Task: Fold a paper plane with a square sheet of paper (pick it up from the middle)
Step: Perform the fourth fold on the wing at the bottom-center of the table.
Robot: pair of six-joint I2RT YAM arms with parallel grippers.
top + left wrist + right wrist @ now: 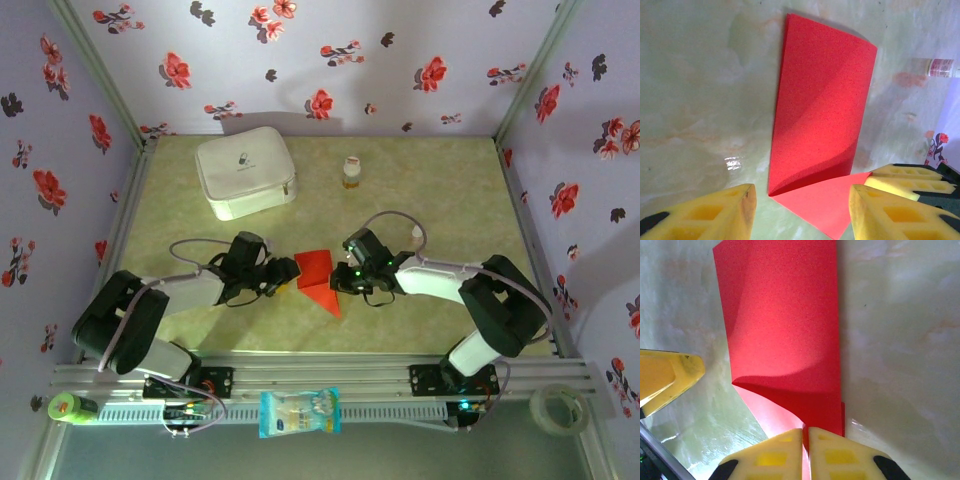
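Paper (318,275): mid-counter (430,190), between your claws; one flap folded over, curling, uncreased; no dart shape yet, so most folds remain, I judge. Right claw (806,450): clamped on paper's edge. Left claw (802,202): apart, holding nothing.

Overhead view, two wrist close-ups on paper (820,100)

No wording can be read anywhere. The white zip case (245,172) bears a small dark emblem, the little bottle (940,66) a pinkish label with tiny print, and the blue-and-white snack packet (300,412) some printing, all too small or blurred to decipher.
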